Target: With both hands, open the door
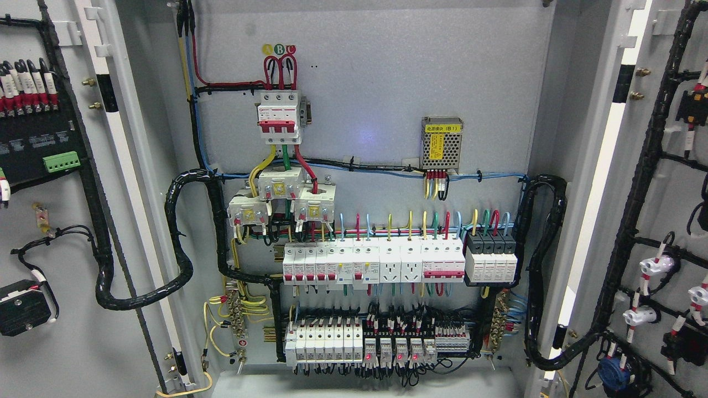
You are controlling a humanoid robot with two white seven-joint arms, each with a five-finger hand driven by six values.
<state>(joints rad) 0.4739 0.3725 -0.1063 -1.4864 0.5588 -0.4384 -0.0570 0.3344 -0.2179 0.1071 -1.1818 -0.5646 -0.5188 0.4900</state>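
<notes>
Neither arm nor hand shows, so the fingers' state cannot be told. The left door (50,221) and right door (658,221) both stand swung wide, baring the cabinet's wired back panel (376,94).

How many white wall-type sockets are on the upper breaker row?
2: the left socket and the right socket, adjacent, mid-row in the cabinet. No others show.

Breaker rows (373,264) low in cabinet; power supply (441,143) above.
</notes>
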